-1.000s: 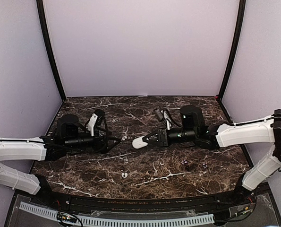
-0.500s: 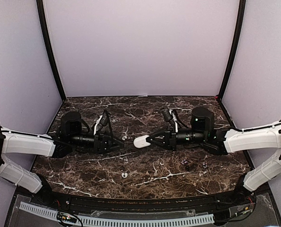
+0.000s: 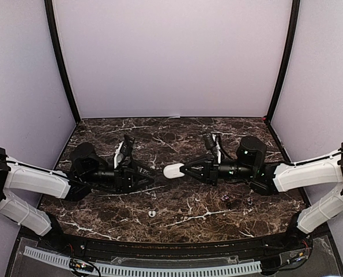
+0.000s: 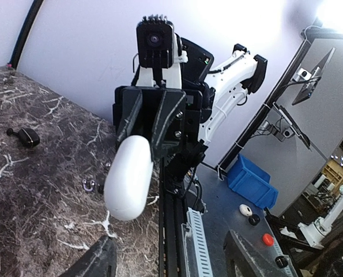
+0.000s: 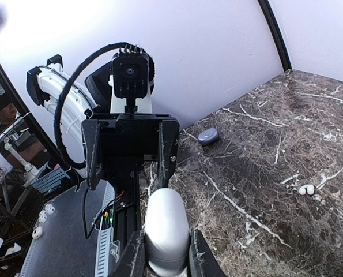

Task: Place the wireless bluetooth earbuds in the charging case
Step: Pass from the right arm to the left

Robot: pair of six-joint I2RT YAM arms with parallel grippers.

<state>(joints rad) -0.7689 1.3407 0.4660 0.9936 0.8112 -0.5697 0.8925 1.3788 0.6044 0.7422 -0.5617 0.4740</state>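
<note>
Case [image 3: 171,171], white, is clamped in right pincer [image 3: 181,169]; left pincer [image 3: 153,172] stands wide and empty opposite.

Setting: a robotics lab, we judge. Two white-and-black arms, the left arm [image 3: 33,180] and the right arm [image 3: 306,170], are bolted at the near edge of a dark marble-patterned table [image 3: 177,202]. Plain pale backdrop walls [image 3: 171,57] on black frame posts [image 3: 61,63] box the table in. A slotted cable duct [image 3: 177,269] runs along the front. Past the booth, in the left wrist view, we note a mounted monitor [image 4: 315,75], a blue parts bin [image 4: 253,183] and another robot arm [image 4: 332,216]. In the right wrist view a person [image 5: 7,115] shows at the left edge.
</note>
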